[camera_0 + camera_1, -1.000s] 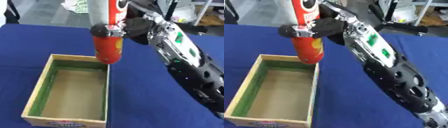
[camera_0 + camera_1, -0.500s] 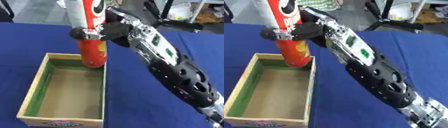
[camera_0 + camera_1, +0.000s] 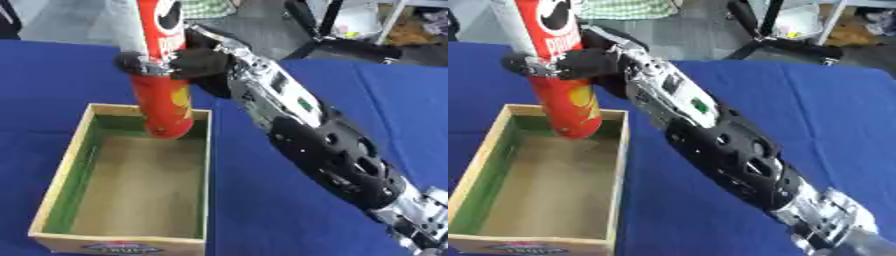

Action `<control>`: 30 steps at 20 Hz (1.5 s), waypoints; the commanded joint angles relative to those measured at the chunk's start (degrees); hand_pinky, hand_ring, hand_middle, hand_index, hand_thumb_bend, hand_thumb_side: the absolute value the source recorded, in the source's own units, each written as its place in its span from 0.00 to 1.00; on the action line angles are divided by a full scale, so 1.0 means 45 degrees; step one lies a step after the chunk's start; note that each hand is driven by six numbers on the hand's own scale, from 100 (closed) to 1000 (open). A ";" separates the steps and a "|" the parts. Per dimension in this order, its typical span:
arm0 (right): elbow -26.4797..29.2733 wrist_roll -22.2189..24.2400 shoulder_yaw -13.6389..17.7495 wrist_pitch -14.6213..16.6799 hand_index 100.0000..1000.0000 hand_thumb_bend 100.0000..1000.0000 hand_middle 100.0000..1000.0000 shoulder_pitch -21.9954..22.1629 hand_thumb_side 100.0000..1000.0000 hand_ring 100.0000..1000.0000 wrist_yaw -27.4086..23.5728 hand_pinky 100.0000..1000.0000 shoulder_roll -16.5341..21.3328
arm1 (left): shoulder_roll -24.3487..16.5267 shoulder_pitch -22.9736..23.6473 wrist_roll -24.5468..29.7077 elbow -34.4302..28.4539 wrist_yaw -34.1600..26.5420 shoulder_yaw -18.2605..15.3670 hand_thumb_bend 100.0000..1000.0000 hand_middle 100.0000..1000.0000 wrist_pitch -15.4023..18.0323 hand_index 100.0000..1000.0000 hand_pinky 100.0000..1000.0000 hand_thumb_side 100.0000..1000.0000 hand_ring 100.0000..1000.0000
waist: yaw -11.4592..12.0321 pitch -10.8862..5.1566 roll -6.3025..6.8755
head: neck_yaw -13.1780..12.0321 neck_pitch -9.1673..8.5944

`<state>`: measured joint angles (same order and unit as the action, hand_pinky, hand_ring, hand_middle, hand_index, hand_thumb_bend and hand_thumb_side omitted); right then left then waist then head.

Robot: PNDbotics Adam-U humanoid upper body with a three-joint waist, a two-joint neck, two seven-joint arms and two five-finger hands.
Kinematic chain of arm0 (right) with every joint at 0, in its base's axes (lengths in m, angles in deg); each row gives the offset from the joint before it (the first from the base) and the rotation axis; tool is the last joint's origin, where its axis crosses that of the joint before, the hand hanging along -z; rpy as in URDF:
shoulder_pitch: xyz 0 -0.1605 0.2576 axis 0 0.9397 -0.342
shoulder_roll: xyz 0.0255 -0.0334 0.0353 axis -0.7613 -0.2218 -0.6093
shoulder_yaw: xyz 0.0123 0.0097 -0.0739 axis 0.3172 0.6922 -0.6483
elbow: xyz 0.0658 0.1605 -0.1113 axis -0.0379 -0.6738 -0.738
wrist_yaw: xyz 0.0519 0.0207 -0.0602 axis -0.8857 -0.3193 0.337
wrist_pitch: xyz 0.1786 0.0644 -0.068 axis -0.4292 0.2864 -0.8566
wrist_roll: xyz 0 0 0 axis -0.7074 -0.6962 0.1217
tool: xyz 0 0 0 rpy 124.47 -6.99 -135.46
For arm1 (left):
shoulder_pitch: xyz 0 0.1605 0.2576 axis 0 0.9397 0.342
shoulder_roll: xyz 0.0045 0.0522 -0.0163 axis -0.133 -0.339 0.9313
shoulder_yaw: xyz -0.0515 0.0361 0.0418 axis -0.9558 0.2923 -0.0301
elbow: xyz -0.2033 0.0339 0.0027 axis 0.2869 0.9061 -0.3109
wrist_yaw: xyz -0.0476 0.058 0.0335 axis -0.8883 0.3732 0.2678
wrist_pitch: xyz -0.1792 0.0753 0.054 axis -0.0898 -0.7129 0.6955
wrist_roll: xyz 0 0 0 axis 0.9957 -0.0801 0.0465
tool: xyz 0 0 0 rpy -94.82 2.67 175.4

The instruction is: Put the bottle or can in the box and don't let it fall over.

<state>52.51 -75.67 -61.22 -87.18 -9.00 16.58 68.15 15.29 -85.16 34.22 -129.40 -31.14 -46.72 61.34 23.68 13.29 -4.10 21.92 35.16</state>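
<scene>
The right hand [image 3: 194,62], fingers curled round the red can [image 3: 164,95], has carried it left and lower than a second ago, so its base now hangs above the far end of the wooden box [image 3: 61,185]. The tall can stands almost upright, long axis vertical, top leaning slightly left. The box sits on the blue table [image 3: 289,210], green-lined walls below the can's base.

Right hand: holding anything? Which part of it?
Yes. The right hand has its fingers curled round the middle of the tall red can, which hangs over the far end of the wooden box.
</scene>
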 commanded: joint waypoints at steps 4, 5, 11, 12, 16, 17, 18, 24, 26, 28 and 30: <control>0.0504 0.0551 -0.0125 0.0200 0.92 1.00 1.00 -0.0184 0.49 1.00 0.0223 1.00 0.0190 | -0.0111 -0.0070 -0.0080 -0.0092 0.0002 -0.0212 0.00 0.83 -0.0007 0.81 1.00 0.62 0.79 | -0.0047 -0.0132 0.0051 | -0.0046 -0.0139; 0.0508 0.0862 -0.0140 0.0185 0.98 1.00 1.00 -0.0134 0.49 1.00 0.0743 1.00 0.0222 | -0.0109 -0.0062 -0.0084 -0.0092 0.0010 -0.0216 0.00 0.83 -0.0009 0.81 1.00 0.62 0.79 | -0.0080 -0.0129 0.0053 | -0.0084 -0.0137; 0.0042 0.2292 0.0046 0.0243 1.00 1.00 1.00 0.0046 0.49 1.00 0.3095 1.00 0.0204 | -0.0095 -0.0042 -0.0093 -0.0095 0.0042 -0.0237 0.00 0.83 -0.0004 0.81 1.00 0.62 0.79 | -0.0254 -0.0094 0.0105 | -0.0224 -0.0147; 0.0016 0.2418 0.0105 0.0309 1.00 1.00 1.00 0.0056 0.49 1.00 0.3257 1.00 0.0210 | -0.0096 -0.0037 -0.0093 -0.0096 0.0049 -0.0239 0.00 0.83 -0.0002 0.81 1.00 0.62 0.79 | -0.0274 -0.0090 0.0112 | -0.0239 -0.0147; 0.0029 0.2469 0.0343 0.0506 1.00 1.00 1.00 0.0111 0.49 1.00 0.3328 1.00 0.0259 | -0.0107 -0.0015 -0.0106 -0.0104 0.0063 -0.0261 0.00 0.83 0.0010 0.81 1.00 0.62 0.79 | -0.0360 -0.0097 0.0144 | -0.0301 -0.0180; 0.0061 0.2412 0.0399 0.0533 1.00 1.00 1.00 0.0121 0.49 1.00 0.3256 1.00 0.0279 | -0.0110 -0.0011 -0.0105 -0.0106 0.0064 -0.0263 0.00 0.83 0.0013 0.81 1.00 0.62 0.79 | -0.0381 -0.0101 0.0153 | -0.0324 -0.0191; 0.0104 0.2340 0.0467 0.0560 1.00 1.00 1.00 0.0133 0.49 1.00 0.3157 1.00 0.0306 | -0.0111 -0.0008 -0.0105 -0.0107 0.0066 -0.0266 0.00 0.83 0.0015 0.81 1.00 0.62 0.79 | -0.0404 -0.0105 0.0163 | -0.0344 -0.0201; 0.0475 0.1919 0.0815 0.0622 0.97 1.00 1.00 0.0169 0.42 1.00 0.2422 0.98 0.0593 | -0.0121 0.0039 -0.0114 -0.0105 0.0078 -0.0291 0.00 0.83 0.0027 0.81 1.00 0.62 0.79 | -0.0568 -0.0113 0.0230 | -0.0469 -0.0231; 0.0614 0.1758 0.0940 0.0582 0.94 1.00 1.00 0.0185 0.38 1.00 0.2067 0.96 0.0706 | -0.0132 0.0038 -0.0108 -0.0108 0.0079 -0.0290 0.00 0.83 0.0032 0.81 1.00 0.62 0.79 | -0.0638 -0.0116 0.0256 | -0.0522 -0.0242; 0.0745 0.1560 0.1074 0.0511 0.92 1.00 1.00 0.0219 0.34 1.00 0.1714 0.95 0.0831 | -0.0142 0.0034 -0.0103 -0.0113 0.0078 -0.0290 0.00 0.83 0.0040 0.81 1.00 0.62 0.79 | -0.0709 -0.0120 0.0284 | -0.0578 -0.0247; 0.0833 0.1367 0.1197 0.0438 0.90 1.00 1.00 0.0277 0.31 1.00 0.1382 0.93 0.0964 | -0.0144 0.0042 -0.0099 -0.0112 0.0079 -0.0293 0.00 0.82 0.0045 0.81 1.00 0.62 0.79 | -0.0770 -0.0125 0.0302 | -0.0621 -0.0241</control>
<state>54.85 -68.89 -56.90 -85.09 -6.98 23.91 70.80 15.73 -84.87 33.93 -129.39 -30.95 -47.41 61.36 20.17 13.45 -3.21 19.35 34.62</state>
